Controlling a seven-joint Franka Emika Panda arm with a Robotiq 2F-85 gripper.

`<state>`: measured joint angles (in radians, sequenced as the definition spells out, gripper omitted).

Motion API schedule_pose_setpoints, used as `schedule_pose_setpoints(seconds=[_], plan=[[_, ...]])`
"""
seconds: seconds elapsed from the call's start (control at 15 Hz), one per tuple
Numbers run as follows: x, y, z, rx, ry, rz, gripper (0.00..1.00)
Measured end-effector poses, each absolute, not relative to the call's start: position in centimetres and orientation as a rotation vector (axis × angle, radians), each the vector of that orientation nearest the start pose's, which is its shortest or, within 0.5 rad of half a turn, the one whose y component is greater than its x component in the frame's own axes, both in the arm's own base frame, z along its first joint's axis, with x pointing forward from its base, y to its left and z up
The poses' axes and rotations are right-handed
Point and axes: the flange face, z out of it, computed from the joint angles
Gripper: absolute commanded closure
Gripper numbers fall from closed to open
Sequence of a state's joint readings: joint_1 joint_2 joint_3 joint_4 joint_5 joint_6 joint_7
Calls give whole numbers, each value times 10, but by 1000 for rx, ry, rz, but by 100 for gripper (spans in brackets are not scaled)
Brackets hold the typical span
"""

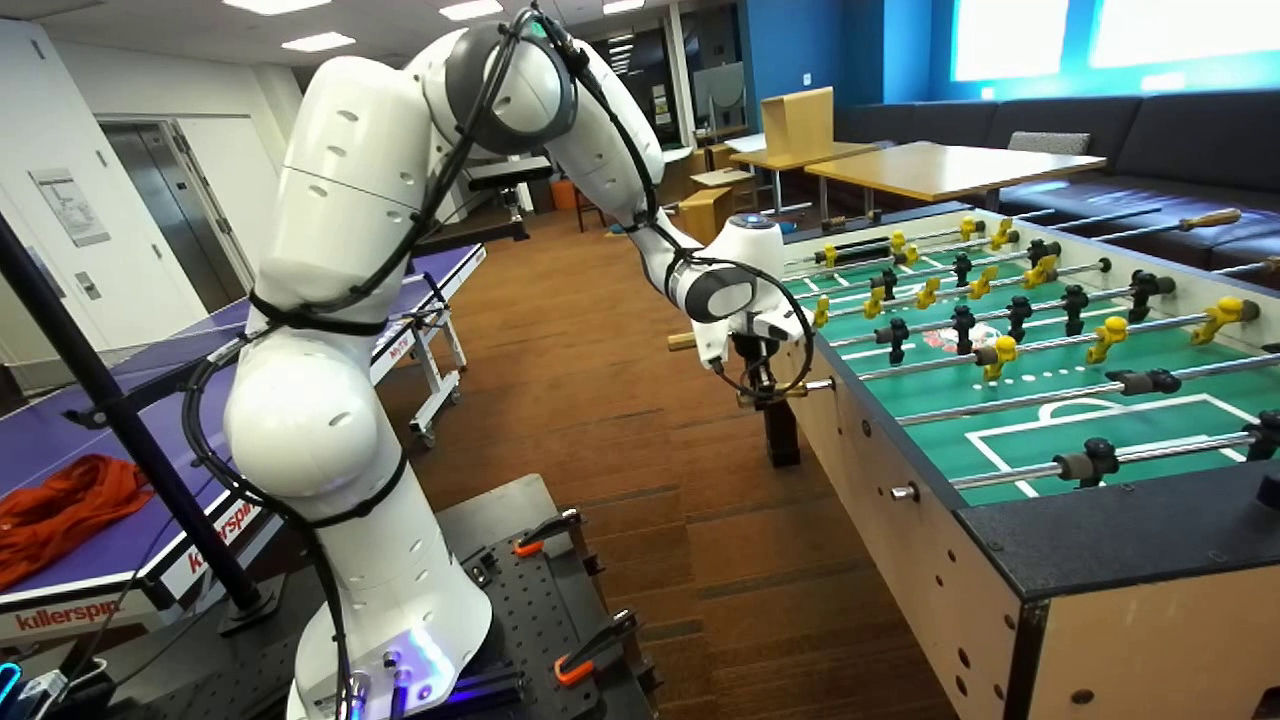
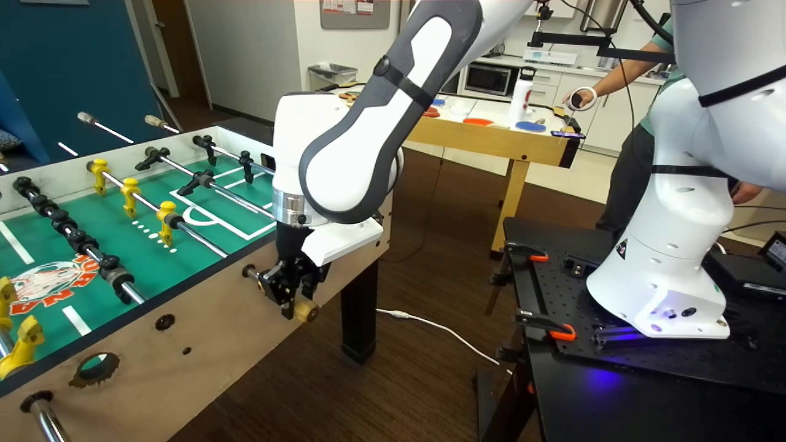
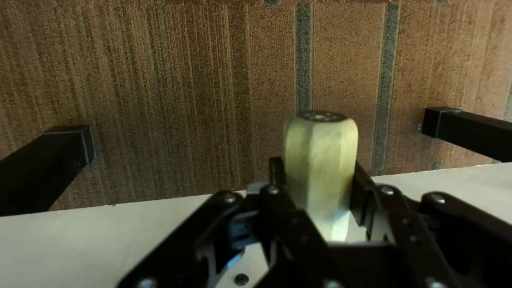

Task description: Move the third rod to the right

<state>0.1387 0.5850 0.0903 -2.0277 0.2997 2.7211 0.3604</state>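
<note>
my black jointed fingers (image 3: 362,193): clamped around the pale faceted wooden handle (image 3: 321,172), probably to slide it
shiny steel rod (image 2: 204,239): poking through the tan wooden table wall (image 2: 215,337), which should guide it

the blurred gripper (image 3: 319,176) partly hides the wooden handle (image 3: 321,160) in the wrist view.

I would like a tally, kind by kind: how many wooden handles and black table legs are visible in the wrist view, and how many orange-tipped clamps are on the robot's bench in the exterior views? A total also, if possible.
Wooden handle: 1
Black table legs: 2
Orange-tipped clamps: 2
Total: 5
</note>
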Motion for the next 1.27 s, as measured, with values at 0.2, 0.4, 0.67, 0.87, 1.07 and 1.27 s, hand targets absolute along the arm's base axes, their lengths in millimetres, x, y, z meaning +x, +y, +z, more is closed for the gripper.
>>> schedule_pose_setpoints(seconds=[0.2, 0.4, 0.67, 0.87, 1.07, 1.27], plan=[[603, 111, 180, -2875, 612, -124, 14], [614, 74, 218, -2875, 645, -226, 0], [600, 52, 285, -2865, 658, -274, 0], [572, 52, 336, -2853, 637, -275, 0], [542, 51, 375, -2849, 614, -277, 0], [516, 49, 398, -2861, 587, -287, 0]])
